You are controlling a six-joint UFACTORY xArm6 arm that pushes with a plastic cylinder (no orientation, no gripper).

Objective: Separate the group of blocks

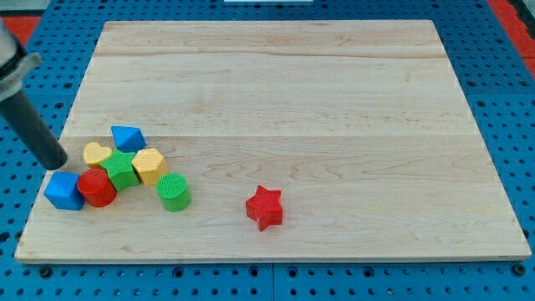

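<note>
Our tool is a straight dark rod with no jaws to open or close, so it grips nothing. My tip (57,163) rests at the view's left edge of the pale wooden desk (334,100).

Directly below the tip, apparently touching it, lies the blue plastic cube (63,191). Just right of the tip sits the yellow plastic heart (97,153), and above-right of it the blue plastic wedge (127,137).

Right of the tip and slightly lower stands the green plastic star (120,169), pressed against the red plastic cylinder (97,188) below it and the yellow plastic hexagonal block (150,165) beyond it.

The green plastic cylinder (173,191) lies farther right and lower, just beside the yellow hexagonal block.

The red plastic star (265,207) stands well apart, far to the tip's right.
</note>
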